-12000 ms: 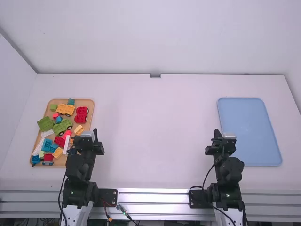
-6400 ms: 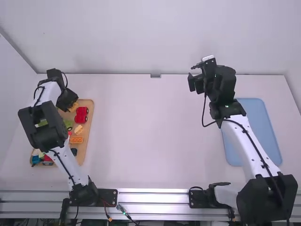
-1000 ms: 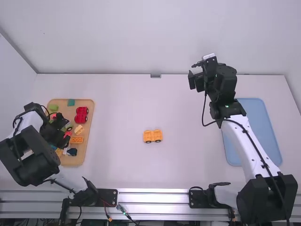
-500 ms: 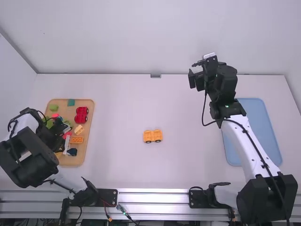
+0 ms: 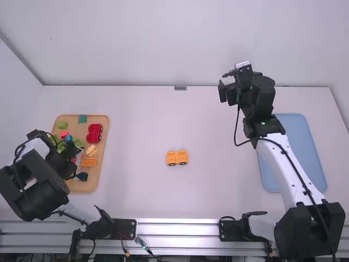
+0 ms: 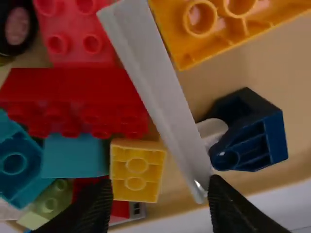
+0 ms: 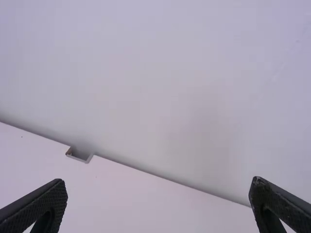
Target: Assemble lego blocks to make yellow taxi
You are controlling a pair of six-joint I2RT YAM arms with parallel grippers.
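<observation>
Yellow wheeled block (image 5: 177,158): standing on the counter (image 5: 136,125), well to the right of the wooden tray (image 5: 84,188).
Left pincer (image 5: 76,162): I am holding it over the wooden tray, its fingers parted, gripping nothing.
Right pincer (image 5: 225,85): I am holding it up, well to the right of the wooden tray, released and wide.
Small yellow block (image 6: 137,170): sitting hollow side up in the wooden tray, near a red brick (image 6: 73,90).
White strip (image 6: 153,87): lying in the wooden tray.
Orange brick (image 6: 174,36): resting hollow side up in the wooden tray.
Blue tray (image 5: 297,150): lying far to the right of the wooden tray.
</observation>
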